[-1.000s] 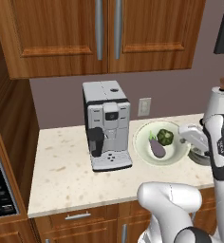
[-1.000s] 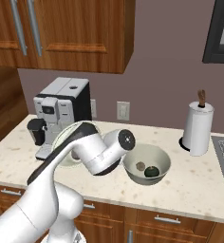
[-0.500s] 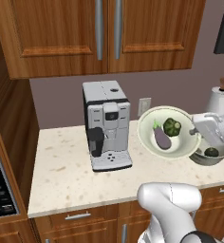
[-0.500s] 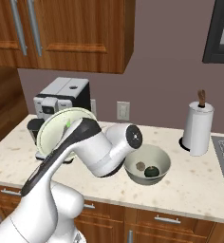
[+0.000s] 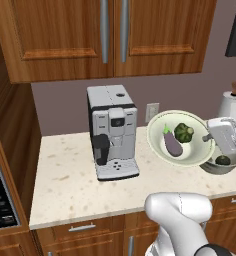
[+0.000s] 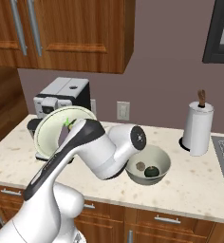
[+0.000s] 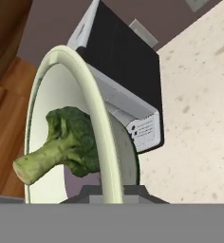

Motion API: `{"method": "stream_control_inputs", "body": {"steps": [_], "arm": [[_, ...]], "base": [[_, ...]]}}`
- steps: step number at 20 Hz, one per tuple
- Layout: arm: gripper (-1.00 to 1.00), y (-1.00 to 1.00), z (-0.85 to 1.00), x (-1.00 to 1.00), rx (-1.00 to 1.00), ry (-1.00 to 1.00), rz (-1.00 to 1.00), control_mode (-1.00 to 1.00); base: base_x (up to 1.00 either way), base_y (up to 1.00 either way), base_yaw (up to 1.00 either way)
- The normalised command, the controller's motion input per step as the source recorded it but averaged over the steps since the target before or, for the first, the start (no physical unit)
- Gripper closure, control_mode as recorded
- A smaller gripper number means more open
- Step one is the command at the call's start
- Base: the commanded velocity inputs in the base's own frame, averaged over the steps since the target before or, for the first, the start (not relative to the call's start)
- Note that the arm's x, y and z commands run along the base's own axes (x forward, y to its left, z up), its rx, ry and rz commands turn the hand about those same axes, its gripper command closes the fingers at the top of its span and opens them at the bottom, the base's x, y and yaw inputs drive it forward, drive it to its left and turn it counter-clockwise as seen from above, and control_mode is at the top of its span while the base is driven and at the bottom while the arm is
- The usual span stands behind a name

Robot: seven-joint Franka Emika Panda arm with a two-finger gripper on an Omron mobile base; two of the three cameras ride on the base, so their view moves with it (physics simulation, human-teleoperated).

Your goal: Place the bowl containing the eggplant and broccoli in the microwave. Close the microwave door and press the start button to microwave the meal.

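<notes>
Aloft, the hand [image 5: 210, 138] pinches the bowl's [image 5: 160, 146] rim beside the coffee machine [image 5: 112, 131]

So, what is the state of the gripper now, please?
Gripper: shut on the rim of the bowl, lifted and tilted, with eggplant and broccoli inside.

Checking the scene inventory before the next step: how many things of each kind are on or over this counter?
Bowls: 2, the bowl held up, grey bowl on the counter
Food items: 4, eggplant, broccoli, a brown one and a dark green one in the grey bowl
Coffee machine: 1
Paper towel roll: 1
Total: 8
</notes>
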Motion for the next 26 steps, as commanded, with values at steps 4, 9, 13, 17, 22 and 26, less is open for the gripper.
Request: {"method": "stream_control_inputs", "body": {"steps": [4, 9, 13, 17, 22, 26], "arm": [[1.0, 0.0, 0.0, 0.0, 0.0, 0.0, 0.0, 1.0], [1.0, 0.0, 0.0, 0.0, 0.0, 0.0, 0.0, 1.0], [1.0, 0.0, 0.0, 0.0, 0.0, 0.0, 0.0, 1.0], [1.0, 0.0, 0.0, 0.0, 0.0, 0.0, 0.0, 1.0], [1.0, 0.0, 0.0, 0.0, 0.0, 0.0, 0.0, 1.0], [1.0, 0.0, 0.0, 0.0, 0.0, 0.0, 0.0, 1.0]], "base": [[0.0, 0.0, 0.0], [-0.27, 0.03, 0.04], [-0.57, 0.29, 0.16], [-0.6, 0.4, 0.23], [-0.32, 0.67, 0.27], [-0.01, 0.84, 0.23]]}}
